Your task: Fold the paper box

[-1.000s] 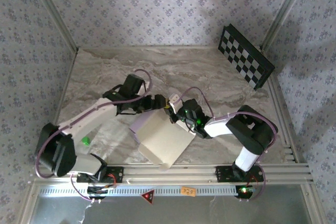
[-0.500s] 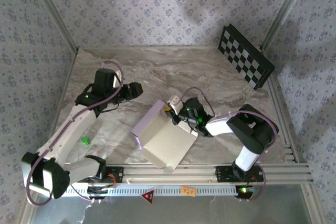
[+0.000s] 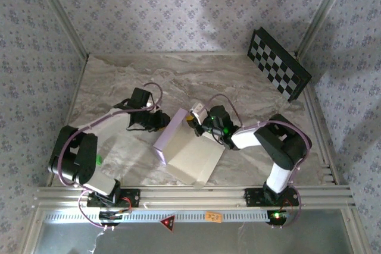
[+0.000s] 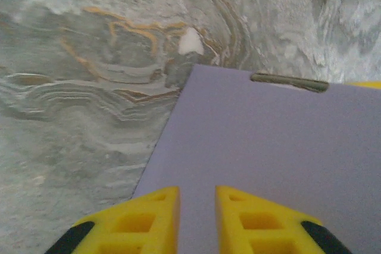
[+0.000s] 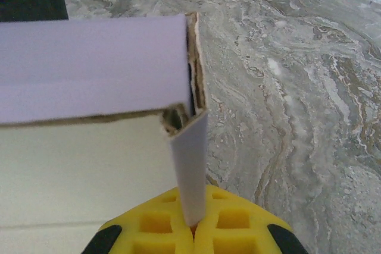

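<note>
The paper box (image 3: 190,150) lies on the table (image 3: 119,78) between both arms. At its far corner a lilac wall edge is pinched by the right gripper (image 5: 191,218). The left gripper (image 4: 197,197), narrowly parted and empty, is directly over its left wall's outer face. Bare marble is seen beyond the box.

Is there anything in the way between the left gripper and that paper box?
Nothing visible does. The left gripper is right at the lilac outer wall of the paper box, with no object between them.
</note>
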